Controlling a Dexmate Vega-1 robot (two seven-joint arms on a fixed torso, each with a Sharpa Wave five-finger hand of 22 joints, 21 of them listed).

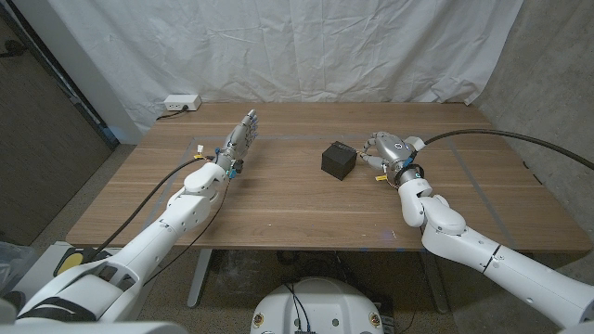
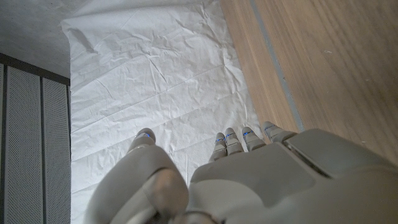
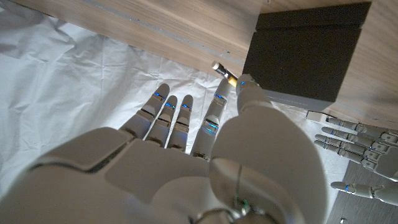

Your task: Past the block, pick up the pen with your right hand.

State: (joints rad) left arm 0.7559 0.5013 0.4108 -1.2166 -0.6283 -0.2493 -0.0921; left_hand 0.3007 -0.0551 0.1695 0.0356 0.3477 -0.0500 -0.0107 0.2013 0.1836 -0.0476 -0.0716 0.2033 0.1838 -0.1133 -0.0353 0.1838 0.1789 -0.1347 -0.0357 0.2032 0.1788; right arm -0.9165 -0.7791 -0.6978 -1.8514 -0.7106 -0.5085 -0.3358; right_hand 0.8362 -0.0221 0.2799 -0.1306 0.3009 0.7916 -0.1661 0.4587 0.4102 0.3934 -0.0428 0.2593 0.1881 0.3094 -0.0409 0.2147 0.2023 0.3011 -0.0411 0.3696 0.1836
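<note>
Wooden table (image 1: 278, 199) bare along its near edge, left hand (image 1: 238, 141) open-fingered, holding nothing, black block (image 1: 337, 160) mid-table, right hand (image 1: 388, 151) just beside it closing on the pen (image 3: 224, 73), wrinkled white sheet (image 1: 306, 46) behind.

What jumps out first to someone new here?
The black block sits mid-table, with the right hand close beside it. In the right wrist view a pen tip shows between the fingers by the block. The left hand stands fingers out, across the table.
</note>
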